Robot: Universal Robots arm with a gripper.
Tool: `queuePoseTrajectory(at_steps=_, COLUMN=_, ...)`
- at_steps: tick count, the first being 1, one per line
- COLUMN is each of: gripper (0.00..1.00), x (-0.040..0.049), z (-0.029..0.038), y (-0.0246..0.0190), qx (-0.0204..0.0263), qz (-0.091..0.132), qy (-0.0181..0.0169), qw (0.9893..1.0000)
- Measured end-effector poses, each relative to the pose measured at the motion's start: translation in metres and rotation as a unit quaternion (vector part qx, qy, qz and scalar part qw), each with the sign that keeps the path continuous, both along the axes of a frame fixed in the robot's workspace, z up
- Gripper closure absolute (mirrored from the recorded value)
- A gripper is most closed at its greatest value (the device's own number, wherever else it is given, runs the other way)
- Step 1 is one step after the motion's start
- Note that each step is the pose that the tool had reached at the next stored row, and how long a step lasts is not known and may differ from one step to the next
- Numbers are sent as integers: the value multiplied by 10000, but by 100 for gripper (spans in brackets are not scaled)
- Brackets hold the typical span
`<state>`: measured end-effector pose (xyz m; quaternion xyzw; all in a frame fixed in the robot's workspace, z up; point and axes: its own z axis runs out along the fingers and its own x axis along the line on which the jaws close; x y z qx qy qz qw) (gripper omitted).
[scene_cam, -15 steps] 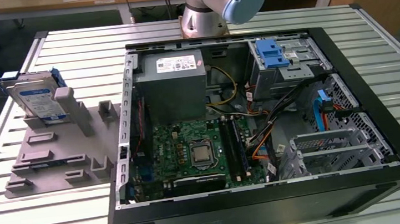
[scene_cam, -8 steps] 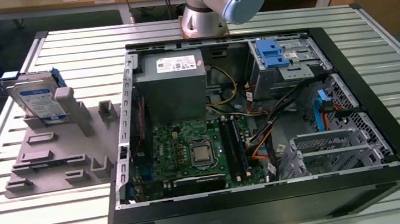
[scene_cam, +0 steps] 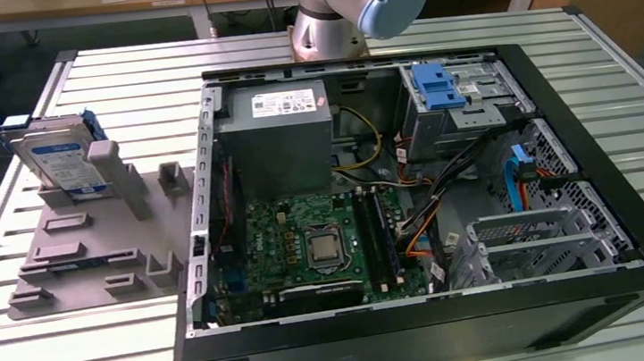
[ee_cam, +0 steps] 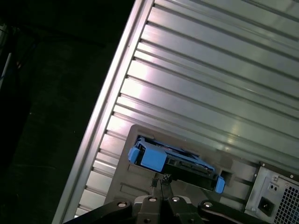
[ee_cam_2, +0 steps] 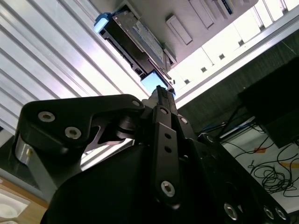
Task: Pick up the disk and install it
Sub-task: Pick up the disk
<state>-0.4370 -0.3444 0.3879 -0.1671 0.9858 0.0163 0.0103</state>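
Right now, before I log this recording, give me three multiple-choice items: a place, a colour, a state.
1. Where is the disk? A in the grey holder, on the exterior view's left of the computer case; B inside the case; C on the floor.
2. Its carrier frame is: A red; B blue; C green.
3. The case is: A closed; B upside down; C open.
Answers: 1 A, it stands upright in the holder; 2 B, blue ends show in both wrist views; 3 C, the motherboard lies exposed.
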Motion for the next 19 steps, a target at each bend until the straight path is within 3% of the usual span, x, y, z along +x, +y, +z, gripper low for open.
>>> queuePoseTrajectory(at_steps=19, gripper=89, x=0, z=0, y=0, qx=0, qz=149, qy=0, qw=9999)
